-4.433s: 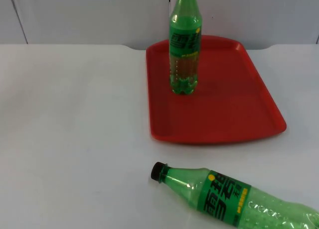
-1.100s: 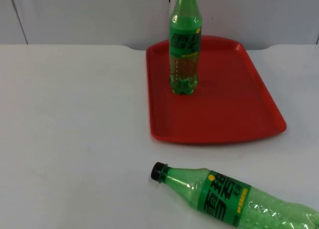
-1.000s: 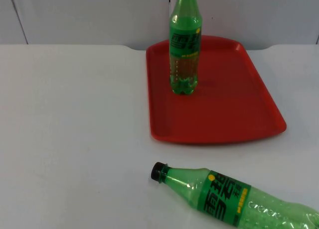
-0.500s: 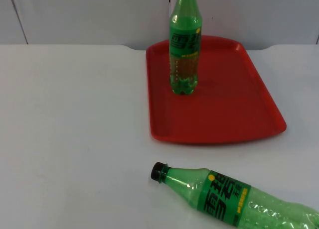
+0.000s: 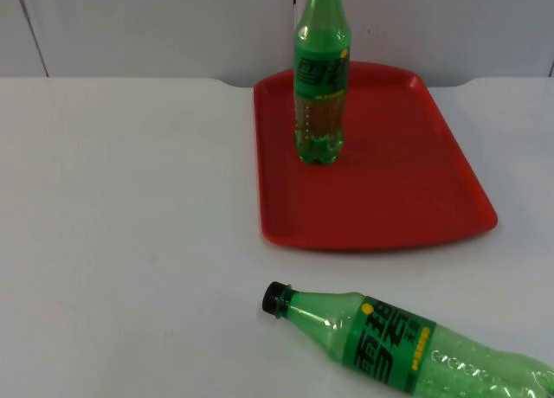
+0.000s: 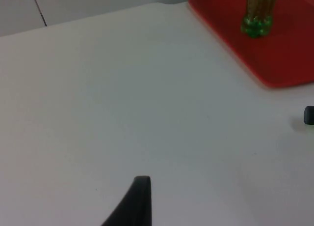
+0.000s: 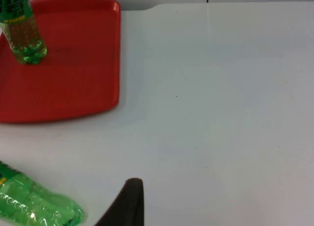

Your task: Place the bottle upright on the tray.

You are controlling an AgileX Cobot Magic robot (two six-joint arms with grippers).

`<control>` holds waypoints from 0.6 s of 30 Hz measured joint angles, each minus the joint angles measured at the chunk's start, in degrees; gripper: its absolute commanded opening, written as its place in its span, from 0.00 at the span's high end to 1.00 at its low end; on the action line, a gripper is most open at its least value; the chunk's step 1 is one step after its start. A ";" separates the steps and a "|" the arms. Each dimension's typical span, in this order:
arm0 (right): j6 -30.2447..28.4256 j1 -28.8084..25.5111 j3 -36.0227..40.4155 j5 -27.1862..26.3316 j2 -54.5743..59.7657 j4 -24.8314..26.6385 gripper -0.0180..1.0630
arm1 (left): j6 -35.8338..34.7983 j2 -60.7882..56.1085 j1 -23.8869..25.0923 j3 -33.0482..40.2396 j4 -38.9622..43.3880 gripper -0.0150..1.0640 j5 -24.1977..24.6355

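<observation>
One green bottle (image 5: 320,78) stands upright at the back left of the red tray (image 5: 407,182). A second green bottle (image 5: 407,346) with a black cap (image 5: 274,298) lies on its side on the white table in front of the tray, cap pointing left. The left wrist view has the standing bottle (image 6: 256,12), the tray (image 6: 284,54) and the lying bottle's cap (image 6: 308,115) far ahead of my left gripper (image 6: 140,196). My right gripper (image 7: 128,199) hangs over bare table, well away from the lying bottle's base (image 7: 34,204), with the tray (image 7: 73,73) beyond. Both arms wait.
A grey partition wall (image 5: 156,26) closes off the table behind the tray. Wide bare white table (image 5: 130,216) stretches left of the tray and of the lying bottle.
</observation>
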 measured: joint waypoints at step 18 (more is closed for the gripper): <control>0.00 0.00 0.00 0.00 0.00 0.00 0.01 | 0.10 0.00 0.00 0.00 0.00 0.01 0.00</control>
